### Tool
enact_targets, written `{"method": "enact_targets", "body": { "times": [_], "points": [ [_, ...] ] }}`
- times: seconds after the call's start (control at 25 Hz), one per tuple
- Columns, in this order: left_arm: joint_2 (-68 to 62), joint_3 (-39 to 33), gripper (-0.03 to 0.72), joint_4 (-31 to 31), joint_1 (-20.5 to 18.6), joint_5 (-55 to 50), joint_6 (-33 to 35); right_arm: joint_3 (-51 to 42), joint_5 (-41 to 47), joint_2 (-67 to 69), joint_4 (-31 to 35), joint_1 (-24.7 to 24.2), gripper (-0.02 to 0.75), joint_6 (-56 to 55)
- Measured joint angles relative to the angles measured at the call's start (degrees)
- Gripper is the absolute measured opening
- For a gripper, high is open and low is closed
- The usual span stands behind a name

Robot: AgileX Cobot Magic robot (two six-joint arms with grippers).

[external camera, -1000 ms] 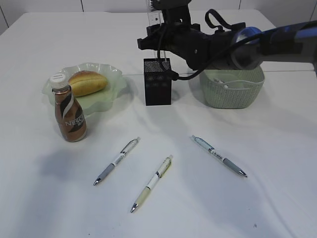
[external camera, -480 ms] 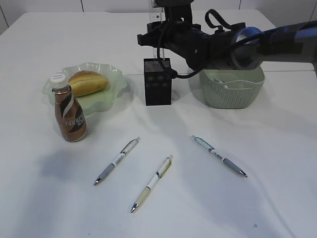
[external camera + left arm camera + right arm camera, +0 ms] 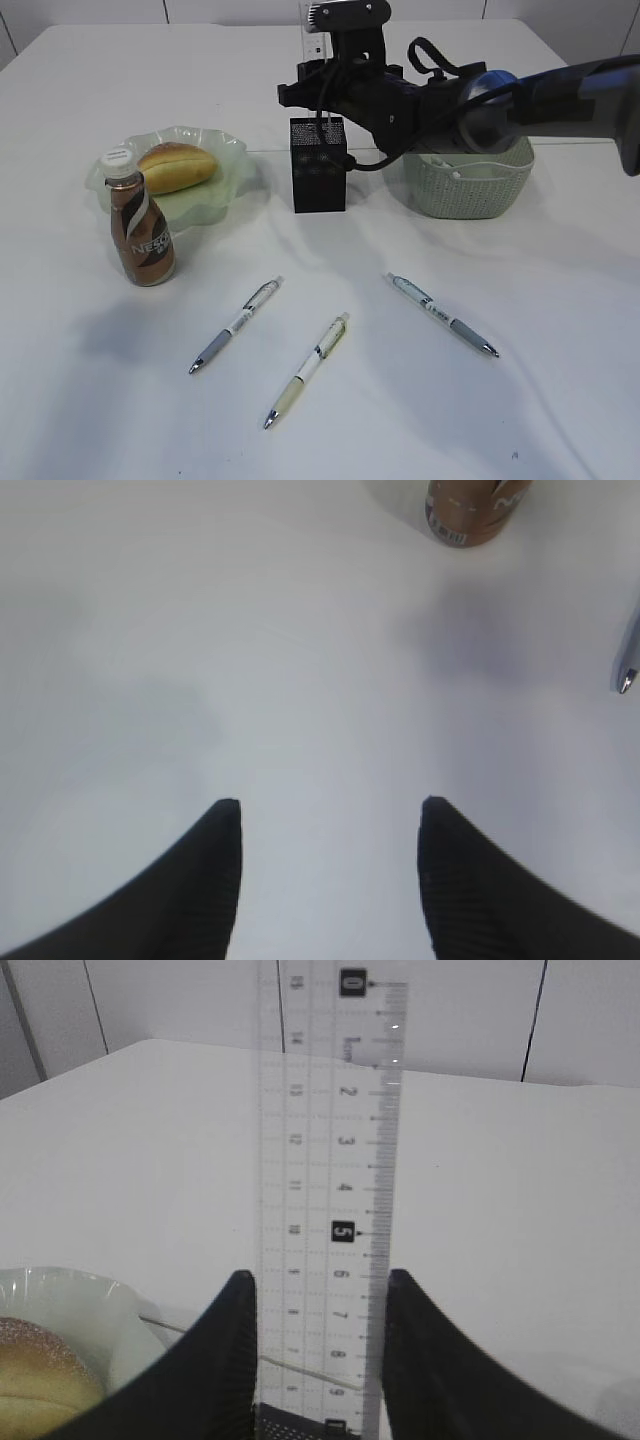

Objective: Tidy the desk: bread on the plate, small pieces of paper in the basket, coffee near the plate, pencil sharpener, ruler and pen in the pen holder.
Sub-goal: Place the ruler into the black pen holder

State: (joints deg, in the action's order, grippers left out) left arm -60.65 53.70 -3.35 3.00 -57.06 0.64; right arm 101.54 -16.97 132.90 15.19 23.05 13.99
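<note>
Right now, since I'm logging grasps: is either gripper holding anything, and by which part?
The right gripper holds the clear ruler upright by its lower part, above the pen holder. The left gripper is open and empty.

A robot arm's gripper [image 3: 322, 88] hangs directly above a black pen holder [image 3: 318, 165], flanked left by bread [image 3: 177, 166] on a green plate [image 3: 215, 192], right by a basket [image 3: 470, 178], three pens [image 3: 305, 370] in front.

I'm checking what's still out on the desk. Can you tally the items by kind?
Pens: 3
Ruler: 1
Coffee bottle: 1
Bread: 1
Plate: 1
Pen holder: 1
Basket: 1
Total: 9
</note>
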Motion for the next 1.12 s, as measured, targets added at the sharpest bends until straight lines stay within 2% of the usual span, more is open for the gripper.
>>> {"method": "enact_targets", "body": {
  "times": [1.12],
  "points": [
    [0.00,0.00,0.394,0.00,0.00,0.00,0.00,0.00,5.97,0.05,0.16,0.00,0.344,-1.16]
  ]
}}
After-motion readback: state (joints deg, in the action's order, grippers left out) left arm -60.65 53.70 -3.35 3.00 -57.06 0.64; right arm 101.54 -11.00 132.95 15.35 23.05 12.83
